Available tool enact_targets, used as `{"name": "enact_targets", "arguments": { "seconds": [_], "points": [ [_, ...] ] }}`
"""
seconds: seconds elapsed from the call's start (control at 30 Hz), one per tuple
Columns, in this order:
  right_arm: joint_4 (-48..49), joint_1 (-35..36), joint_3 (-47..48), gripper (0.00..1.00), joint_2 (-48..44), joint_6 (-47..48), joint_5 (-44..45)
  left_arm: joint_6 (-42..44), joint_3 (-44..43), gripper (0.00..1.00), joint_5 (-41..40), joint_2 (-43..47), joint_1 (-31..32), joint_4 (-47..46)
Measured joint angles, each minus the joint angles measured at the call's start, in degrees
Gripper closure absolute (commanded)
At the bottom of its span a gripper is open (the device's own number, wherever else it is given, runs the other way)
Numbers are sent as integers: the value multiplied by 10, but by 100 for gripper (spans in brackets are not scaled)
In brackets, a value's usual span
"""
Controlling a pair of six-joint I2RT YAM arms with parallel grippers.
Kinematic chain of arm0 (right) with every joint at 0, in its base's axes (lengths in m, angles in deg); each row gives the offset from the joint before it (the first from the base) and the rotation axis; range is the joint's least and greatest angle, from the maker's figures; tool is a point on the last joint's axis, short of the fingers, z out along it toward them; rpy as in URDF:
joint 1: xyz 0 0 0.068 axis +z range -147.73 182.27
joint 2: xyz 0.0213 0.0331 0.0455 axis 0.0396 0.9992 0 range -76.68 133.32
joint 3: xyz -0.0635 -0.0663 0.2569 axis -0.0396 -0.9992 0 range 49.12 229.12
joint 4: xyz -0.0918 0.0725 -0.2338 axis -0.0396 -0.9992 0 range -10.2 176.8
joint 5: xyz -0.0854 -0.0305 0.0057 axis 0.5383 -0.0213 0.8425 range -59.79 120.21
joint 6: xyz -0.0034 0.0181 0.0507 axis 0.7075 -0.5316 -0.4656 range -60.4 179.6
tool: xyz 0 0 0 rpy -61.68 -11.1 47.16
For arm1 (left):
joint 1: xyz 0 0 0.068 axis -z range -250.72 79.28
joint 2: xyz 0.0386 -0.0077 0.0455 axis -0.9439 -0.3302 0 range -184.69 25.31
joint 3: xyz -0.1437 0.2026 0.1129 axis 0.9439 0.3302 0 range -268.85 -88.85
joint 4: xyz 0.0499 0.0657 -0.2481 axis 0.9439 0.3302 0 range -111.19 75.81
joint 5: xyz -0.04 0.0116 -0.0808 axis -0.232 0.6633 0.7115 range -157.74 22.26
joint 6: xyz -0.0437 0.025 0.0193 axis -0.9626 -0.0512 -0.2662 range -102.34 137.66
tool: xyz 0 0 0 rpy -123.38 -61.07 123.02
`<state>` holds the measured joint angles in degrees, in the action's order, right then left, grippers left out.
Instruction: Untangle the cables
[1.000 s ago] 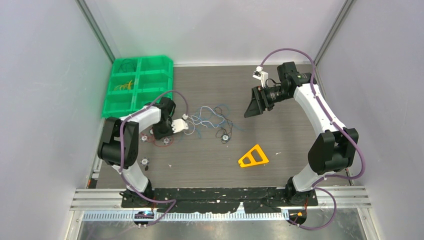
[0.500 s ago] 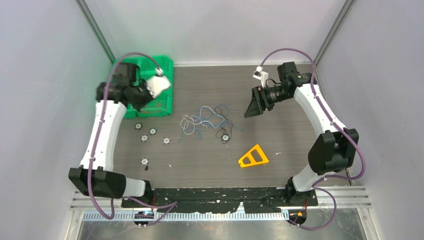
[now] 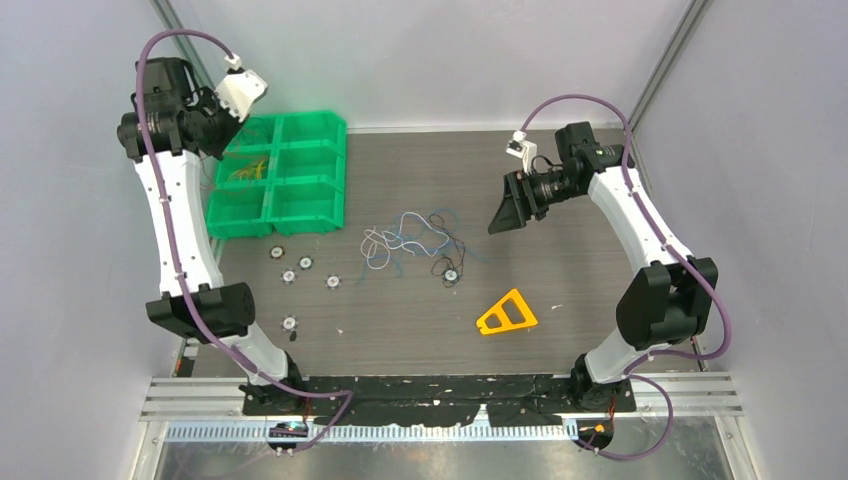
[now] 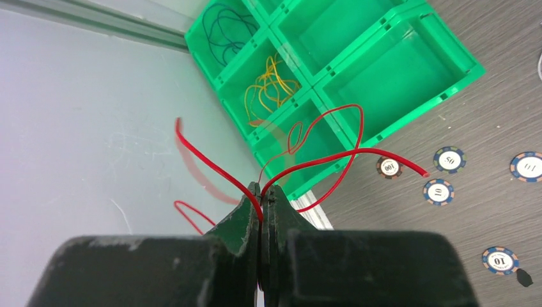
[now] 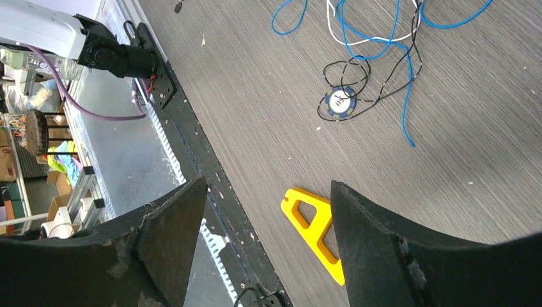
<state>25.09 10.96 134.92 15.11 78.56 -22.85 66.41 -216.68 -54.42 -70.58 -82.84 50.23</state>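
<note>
1. A red wire (image 4: 323, 159) was pinched between the closed fingers of the left gripper (image 4: 262, 192), raised over the green bin tray (image 3: 270, 186).
2. The remaining cables (image 3: 410, 240) were left tangled mid-table, with poker chips (image 3: 305, 263) scattered alongside.
3. The right gripper (image 5: 267, 185) was held wide and empty; a yellow triangle (image 3: 507, 313) was seen nearby.

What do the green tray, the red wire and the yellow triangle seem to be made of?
Green six-compartment tray: probably moulded plastic, slightly glossy; thin, even walls.
Thin red wire in the shut left hand: likely smooth plastic insulation; it forms springy loops.
Flat yellow triangle: apparently rigid matte plastic, with clean cut-outs.
</note>
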Motion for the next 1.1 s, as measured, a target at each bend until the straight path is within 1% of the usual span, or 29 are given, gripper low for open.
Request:
{"name": "enact_targets", "arguments": {
  "seconds": [0.07,0.23,0.43,0.53,0.63,0.77,0.83,0.97,1.1],
  "points": [
    [0,0,2,24,0,0,0,6,7,100,4,-13,-11,-7],
    [0,0,5,24,6,0,0,27,63,100,10,-38,-43,-43],
    [-1,0,10,24,13,0,1,42,81,100,21,-104,-73,-73],
    [-1,0,10,24,13,0,1,41,123,100,36,-119,-83,-109],
    [-1,0,10,24,16,0,1,24,160,100,63,-133,-90,-139],
    [-2,0,10,24,20,2,2,-19,161,100,88,-175,-92,-165],
    [-4,0,10,24,20,4,4,-47,155,100,94,-212,-94,-173],
    [-5,0,7,24,20,7,5,-64,156,100,83,-254,-104,-174],
    [-11,0,1,24,20,11,5,-63,172,100,54,-266,-117,-173]
  ]
}}
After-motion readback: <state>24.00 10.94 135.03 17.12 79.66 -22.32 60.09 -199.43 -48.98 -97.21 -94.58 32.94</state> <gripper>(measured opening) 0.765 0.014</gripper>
